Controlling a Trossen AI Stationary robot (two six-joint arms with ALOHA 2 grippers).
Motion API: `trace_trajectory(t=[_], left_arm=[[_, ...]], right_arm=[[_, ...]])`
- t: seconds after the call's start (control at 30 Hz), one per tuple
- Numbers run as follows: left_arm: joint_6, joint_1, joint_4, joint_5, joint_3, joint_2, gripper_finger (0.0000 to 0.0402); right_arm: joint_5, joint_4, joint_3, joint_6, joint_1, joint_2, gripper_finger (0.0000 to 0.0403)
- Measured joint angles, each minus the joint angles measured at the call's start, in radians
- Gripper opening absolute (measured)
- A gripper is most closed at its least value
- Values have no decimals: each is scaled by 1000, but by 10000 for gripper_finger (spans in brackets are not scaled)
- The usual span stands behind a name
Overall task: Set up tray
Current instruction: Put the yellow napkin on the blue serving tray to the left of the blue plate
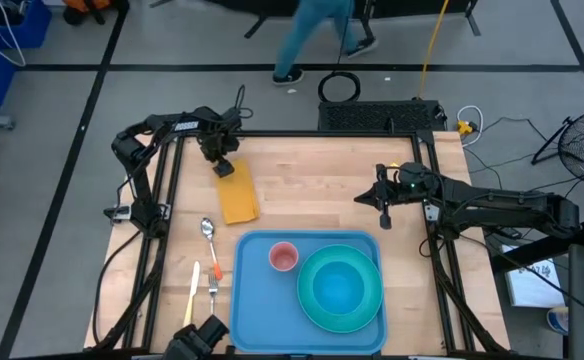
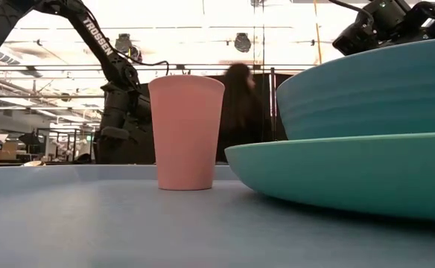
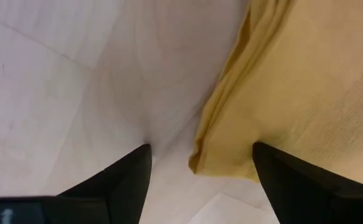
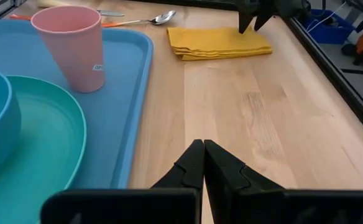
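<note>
The blue tray (image 1: 257,300) lies at the near middle of the table. On it stand a pink cup (image 1: 283,257) and a turquoise bowl (image 1: 338,287) sitting in a turquoise plate (image 1: 312,310). A folded yellow napkin (image 1: 238,196) lies flat on the wood beyond the tray's left end. My left gripper (image 1: 222,165) is open and points down over the napkin's far corner (image 3: 200,158), one finger on each side of it. My right gripper (image 1: 384,212) is shut and hovers over bare wood beyond the tray's right end. My left gripper comes at the napkin's far corner (image 3: 200,158) from above, pointing down. One finger (image 3: 275,174) is over the cloth and the other (image 3: 135,174) over the wood beside it. I cannot tell whether either finger touches the napkin, which lies flat.
A spoon (image 1: 208,231), a knife (image 1: 194,291) and an orange-handled fork (image 1: 213,283) lie on the wood left of the tray. Bare wood lies between the napkin and my right gripper. A person walks past beyond the table's far edge (image 1: 317,40).
</note>
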Motion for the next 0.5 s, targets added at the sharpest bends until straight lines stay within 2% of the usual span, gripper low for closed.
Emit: trace_trajectory(t=[0.13,0.4,0.5], left_arm=[[-37,-2,26,8,0,0,233],[-90,-9,33,74,0,0,25],[-123,-25,34,45,0,-2,15]], right_arm=[[0,9,0,-7,0,0,1],[0,9,0,-19,0,0,1],[0,9,0,-19,0,0,1]])
